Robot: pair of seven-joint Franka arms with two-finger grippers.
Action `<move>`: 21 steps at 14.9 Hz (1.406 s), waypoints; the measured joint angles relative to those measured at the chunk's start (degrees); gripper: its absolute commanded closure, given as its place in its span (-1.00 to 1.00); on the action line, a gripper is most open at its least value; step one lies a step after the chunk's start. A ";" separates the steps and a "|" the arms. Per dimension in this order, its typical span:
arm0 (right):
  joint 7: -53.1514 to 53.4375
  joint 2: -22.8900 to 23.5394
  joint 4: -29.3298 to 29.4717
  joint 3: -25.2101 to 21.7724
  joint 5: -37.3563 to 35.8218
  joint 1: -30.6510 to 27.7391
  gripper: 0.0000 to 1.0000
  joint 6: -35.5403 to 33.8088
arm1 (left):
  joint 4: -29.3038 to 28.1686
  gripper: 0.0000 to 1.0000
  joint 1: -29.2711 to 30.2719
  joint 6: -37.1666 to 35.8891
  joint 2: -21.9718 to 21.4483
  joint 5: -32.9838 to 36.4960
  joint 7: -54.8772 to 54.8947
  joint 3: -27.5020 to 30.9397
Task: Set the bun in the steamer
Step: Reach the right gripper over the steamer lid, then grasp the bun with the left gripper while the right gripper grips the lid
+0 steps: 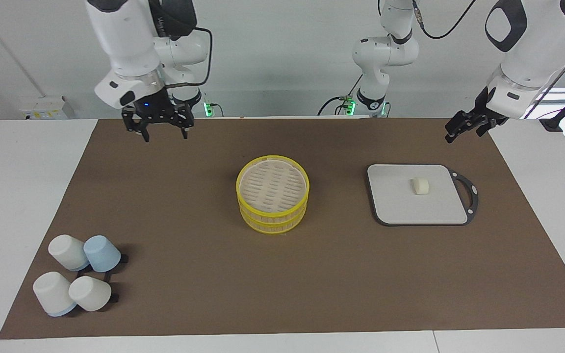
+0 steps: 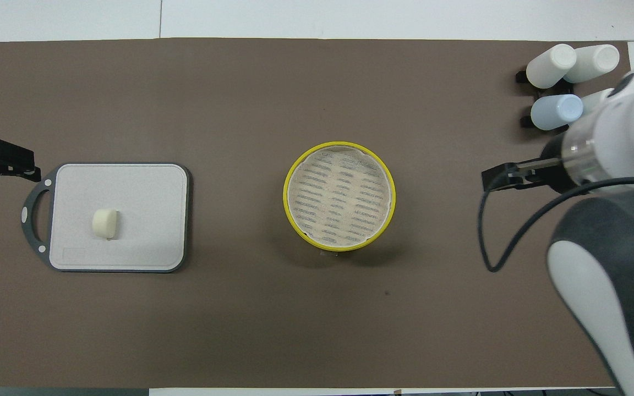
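Two grippers empty, fingers spread. Bun (image 1: 421,186) sits on grey board (image 1: 395,206), toward left arm's end; lidded steamer (image 1: 272,201) mid-mat. I read right gripper (image 1: 163,133) over mat as heading for lid (must come off first); left gripper (image 1: 465,128) waits near board.

Two white-shelled arms with dark grey joint bands and panels. Black two-finger right gripper (image 1: 165,133) under a clear wrist ring, small blue light just above the fingers, black cable looping off the wrist. Black left gripper (image 1: 465,128) under a white wrist.
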 measured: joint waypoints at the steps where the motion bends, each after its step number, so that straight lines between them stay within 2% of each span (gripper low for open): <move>1: 3.81 2.81 2.68 0.04 0.00 2.70 -1.00 0.14 | 0.00 -1.00 0.00 0.00 0.00 0.00 0.00 0.00; 5: 16.82 14.24 12.30 0.00 -0.02 10.97 -1.00 1.08 | 0.00 -1.00 0.00 -0.01 0.00 0.00 0.00 0.00; 8: 24.05 19.32 15.65 -0.05 -0.02 14.93 -0.99 3.06 | -0.13 -1.00 0.00 -0.04 0.00 0.00 0.00 0.00; 12: 30.17 22.10 16.65 -0.06 -0.01 18.44 -0.99 4.84 | -2.93 -1.00 0.02 0.33 -0.82 0.00 0.00 0.12; 15: 33.22 24.70 17.69 -0.08 -0.01 21.62 -0.99 6.37 | -6.65 -1.00 0.03 3.63 -2.22 0.00 0.00 0.30; 21: 33.93 27.75 18.61 -0.11 -0.01 24.08 -0.98 11.13 | -10.13 -1.00 0.04 6.39 -3.85 0.00 0.00 0.31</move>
